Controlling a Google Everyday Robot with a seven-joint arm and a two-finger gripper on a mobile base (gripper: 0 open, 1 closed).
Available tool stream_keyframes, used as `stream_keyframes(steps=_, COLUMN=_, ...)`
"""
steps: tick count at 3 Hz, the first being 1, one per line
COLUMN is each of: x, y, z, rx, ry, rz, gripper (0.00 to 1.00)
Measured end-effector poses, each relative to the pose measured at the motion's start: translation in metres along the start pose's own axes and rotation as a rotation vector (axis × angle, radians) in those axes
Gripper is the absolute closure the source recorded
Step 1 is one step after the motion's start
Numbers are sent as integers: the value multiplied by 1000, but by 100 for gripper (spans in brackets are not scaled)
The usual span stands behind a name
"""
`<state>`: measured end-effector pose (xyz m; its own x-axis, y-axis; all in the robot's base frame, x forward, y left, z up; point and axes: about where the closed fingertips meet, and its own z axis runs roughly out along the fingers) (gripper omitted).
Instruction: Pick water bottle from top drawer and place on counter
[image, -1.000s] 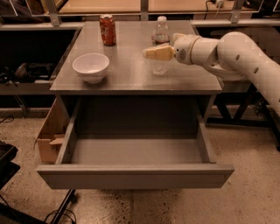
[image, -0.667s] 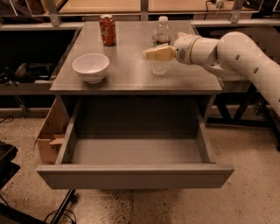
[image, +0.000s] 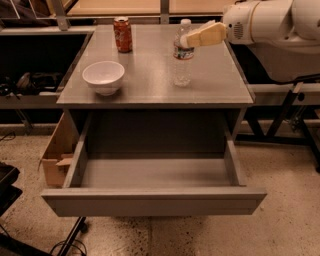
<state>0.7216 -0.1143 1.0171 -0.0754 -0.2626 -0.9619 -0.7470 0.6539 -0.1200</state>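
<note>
Water bottle (image: 182, 65) upright on counter (image: 150, 75), base flat, so placement looks done. Gripper (image: 192, 39) level with its neck, touching or just beside; open, not clamped. Top drawer (image: 155, 200) open, floor bare, nothing left to fetch.

— What stands near the red soda can (image: 122, 34)?
— A white bowl (image: 103, 76), empty, nearer the front and a little left, apart from it. The gripper (image: 192, 40) hangs well to the can's right.
— And lower down?
— An open cardboard box (image: 55, 155) at the left, on the speckled floor (image: 280, 200).
</note>
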Motion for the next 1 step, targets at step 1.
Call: stream_keyframes(steps=1, x=-22, y=8, z=-63, rx=47, ry=86, rz=-52, gripper=0)
